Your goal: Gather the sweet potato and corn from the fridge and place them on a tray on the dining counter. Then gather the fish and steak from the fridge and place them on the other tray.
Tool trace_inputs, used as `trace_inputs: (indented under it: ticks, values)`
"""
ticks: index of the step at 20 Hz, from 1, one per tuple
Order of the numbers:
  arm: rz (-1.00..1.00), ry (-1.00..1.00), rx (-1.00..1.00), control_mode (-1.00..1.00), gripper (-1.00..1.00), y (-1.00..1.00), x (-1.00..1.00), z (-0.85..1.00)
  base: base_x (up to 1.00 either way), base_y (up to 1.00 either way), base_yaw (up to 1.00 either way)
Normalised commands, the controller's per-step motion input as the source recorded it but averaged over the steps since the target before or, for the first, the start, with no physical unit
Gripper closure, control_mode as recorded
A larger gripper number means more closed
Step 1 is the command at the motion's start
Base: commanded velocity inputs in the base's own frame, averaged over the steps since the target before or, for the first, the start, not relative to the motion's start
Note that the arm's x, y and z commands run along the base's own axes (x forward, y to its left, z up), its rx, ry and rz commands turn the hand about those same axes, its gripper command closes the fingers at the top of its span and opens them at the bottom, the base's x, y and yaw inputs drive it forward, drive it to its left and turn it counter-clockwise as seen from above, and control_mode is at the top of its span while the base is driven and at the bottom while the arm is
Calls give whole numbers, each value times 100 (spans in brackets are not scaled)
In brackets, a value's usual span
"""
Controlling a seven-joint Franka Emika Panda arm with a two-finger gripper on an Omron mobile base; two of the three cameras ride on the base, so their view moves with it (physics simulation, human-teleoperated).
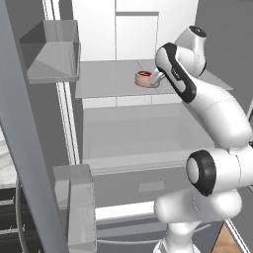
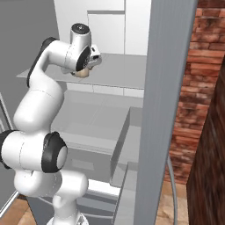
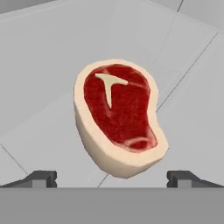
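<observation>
fingers [image 3: 41,178]: spread wide, nothing gripped | steak [image 3: 119,114]: laid flat on fridge shelf [image 1: 106,79], just ahead of fingertips | long axis: angled, rounded end pointed toward right fingertip

steak [image 3: 118,116]: lying on the fridge shelf, showing matt red raw flesh, a smooth cream fat rim and a pale T-shaped streak
fridge shelf [image 1: 108,79]: under the steak, looking like smooth matt grey plastic
fridge door [image 2: 165,88]: showing a flat, matt grey front
wall [image 2: 200,88]: right of the fridge door, showing rough red brick
</observation>
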Motion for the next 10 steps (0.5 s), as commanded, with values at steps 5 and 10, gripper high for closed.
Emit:
trace_inputs:
  ticks: [5, 10]
  values:
    - [0, 3, 0, -100, -100, 11, 32, 0, 0, 0, 0]
    - [0, 5, 0, -100, -100, 13, 29, -1, 0, 0, 0]
